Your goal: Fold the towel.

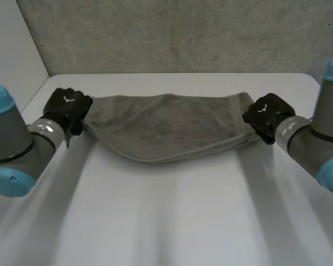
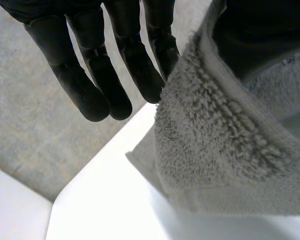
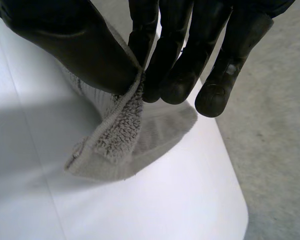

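A grey towel [image 1: 166,127] hangs stretched between my two hands above the far half of the white table [image 1: 166,221], doubled over, its lower edge sagging in a curve. My left hand [image 1: 69,105] is shut on the towel's left end. In the left wrist view the thick hemmed edge of the towel [image 2: 215,145] is pinched between the thumb and the fingers [image 2: 115,75]. My right hand [image 1: 263,113] is shut on the towel's right end. In the right wrist view the thumb and fingers [image 3: 175,70] squeeze a corner of the towel [image 3: 120,135], which droops onto the table.
A grey speckled wall [image 1: 172,33] rises just behind the table's far edge. The table's rounded far corner [image 3: 237,215] lies close to my right hand. The near half of the table is bare white surface.
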Tool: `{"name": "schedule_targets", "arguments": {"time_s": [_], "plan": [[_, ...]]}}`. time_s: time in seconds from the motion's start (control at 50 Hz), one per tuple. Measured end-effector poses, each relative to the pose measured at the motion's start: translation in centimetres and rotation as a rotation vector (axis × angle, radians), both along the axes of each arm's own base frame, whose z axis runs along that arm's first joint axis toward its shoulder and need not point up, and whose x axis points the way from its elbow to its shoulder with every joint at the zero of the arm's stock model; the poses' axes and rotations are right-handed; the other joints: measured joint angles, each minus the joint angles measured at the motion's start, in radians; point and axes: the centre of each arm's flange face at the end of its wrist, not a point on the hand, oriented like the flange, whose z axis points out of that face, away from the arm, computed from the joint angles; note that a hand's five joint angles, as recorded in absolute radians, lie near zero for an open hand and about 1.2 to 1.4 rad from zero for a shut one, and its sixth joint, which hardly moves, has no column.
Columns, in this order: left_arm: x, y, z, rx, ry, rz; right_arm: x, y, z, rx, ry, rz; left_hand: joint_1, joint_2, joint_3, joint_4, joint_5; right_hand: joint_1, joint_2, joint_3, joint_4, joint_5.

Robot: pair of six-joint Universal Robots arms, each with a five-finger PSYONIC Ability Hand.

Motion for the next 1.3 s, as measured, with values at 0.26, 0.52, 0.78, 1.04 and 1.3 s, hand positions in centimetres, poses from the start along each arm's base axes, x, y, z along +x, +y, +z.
{"name": "schedule_targets", "arguments": {"time_s": [0.26, 0.52, 0.78, 1.04, 1.3], "plan": [[4.5, 5.3, 6.9, -0.150, 0.010, 0.039, -4.3, 5.4, 8.7, -0.207, -0.085, -0.060, 0.000, 0.000, 0.000, 0.000, -0.001, 0.000, 0.000, 0.000, 0.000, 0.000], [4.5, 5.2, 6.5, -0.134, -0.002, -0.035, -4.2, 5.3, 7.3, -0.088, -0.061, -0.023, 0.000, 0.000, 0.000, 0.000, -0.001, 0.000, 0.000, 0.000, 0.000, 0.002], [-0.4, -3.3, -3.0, 0.080, -0.141, -0.005, 0.0, -4.8, -2.6, 0.066, -0.019, -0.017, 0.000, 0.005, 0.001, 0.000, -0.001, 0.000, 0.000, 0.000, 0.000, 0.003], [-2.5, -6.2, -4.5, 0.106, -0.166, 0.042, 1.3, -8.6, -4.4, -0.038, -0.025, -0.076, 0.000, 0.005, 0.002, 0.000, -0.001, 0.000, 0.000, 0.000, 0.000, 0.003], [-2.7, -6.3, -4.4, 0.097, -0.164, 0.056, 1.8, -9.4, -5.1, -0.068, -0.054, -0.089, -1.163, -1.223, -1.272, -1.245, -1.220, -1.079, -1.091, -1.085, -1.087, -1.125]]}}
